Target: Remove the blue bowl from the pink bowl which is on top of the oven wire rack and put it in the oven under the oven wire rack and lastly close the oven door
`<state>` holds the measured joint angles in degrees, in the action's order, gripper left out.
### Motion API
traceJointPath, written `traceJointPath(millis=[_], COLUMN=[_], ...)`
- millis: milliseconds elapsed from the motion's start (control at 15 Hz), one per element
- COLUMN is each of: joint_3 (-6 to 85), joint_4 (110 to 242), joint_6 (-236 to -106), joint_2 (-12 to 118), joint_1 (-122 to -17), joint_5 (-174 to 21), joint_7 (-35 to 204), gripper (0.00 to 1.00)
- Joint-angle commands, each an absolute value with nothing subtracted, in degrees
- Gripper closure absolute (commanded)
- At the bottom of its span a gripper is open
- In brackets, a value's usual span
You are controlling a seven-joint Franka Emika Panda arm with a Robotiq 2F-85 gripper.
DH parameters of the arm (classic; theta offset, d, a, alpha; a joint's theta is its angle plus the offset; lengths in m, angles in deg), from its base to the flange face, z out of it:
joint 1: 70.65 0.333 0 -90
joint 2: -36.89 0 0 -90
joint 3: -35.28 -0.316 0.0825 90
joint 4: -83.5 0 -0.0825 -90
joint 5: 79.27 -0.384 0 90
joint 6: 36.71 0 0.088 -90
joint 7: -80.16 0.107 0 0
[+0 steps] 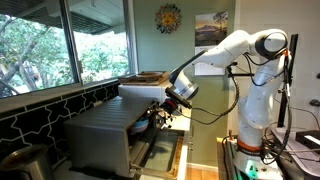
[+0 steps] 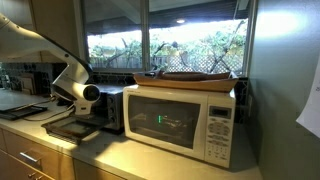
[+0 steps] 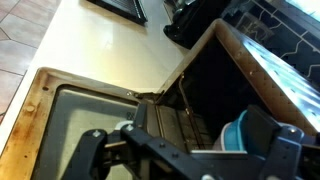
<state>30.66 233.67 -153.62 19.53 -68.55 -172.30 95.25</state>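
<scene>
At the oven mouth, in the wrist view: wide-open, empty fingers (image 3: 88, 152), above the lowered oven door (image 3: 75, 115) and just short of the dark cavity. Nothing gripped. Just past the fingers, inside the oven (image 3: 285, 100), the blue bowl (image 3: 237, 135), partly hidden behind one finger and apart from it, as far as can be judged.

Step in hand, by judgement: reach in for the bowl.
- Keep the fingers fully spread on the way in.
- Straddle the rim, one finger inside and one outside, rather than spanning the whole bowl.
- Stay clear of the cavity roof and side wall; tight room there.
- Close only with the rim well between the pads.
- Lift straight up first, so as not to drag the pink bowl along, then draw back over the door.

No sure sight of the pink bowl or the rack bars: too dark.

Blue bowl: small, round, bright blue, smooth, plastic-looking, only a slice on show. Probably light and slippery, so a firm pinch.

Further out: cream worktop (image 3: 110, 50) beyond the door. In an exterior view, white arm (image 1: 235, 50) bent down toward the oven front.
</scene>
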Motion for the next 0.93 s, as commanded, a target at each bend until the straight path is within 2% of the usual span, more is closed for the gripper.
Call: traceJointPath(millis=[0,733,867], joint_3=[30.96,30.91,30.85], joint_4=[234.43,233.78,233.74], joint_6=[-153.02,-154.83,-154.98], joint_2=[20.69,21.12,21.19], joint_1=[-69.33,-69.62,-69.57], joint_5=[-172.27,-177.98,-178.90], joint_7=[94.09,96.58,96.95], gripper=[0.00,0.01,0.10])
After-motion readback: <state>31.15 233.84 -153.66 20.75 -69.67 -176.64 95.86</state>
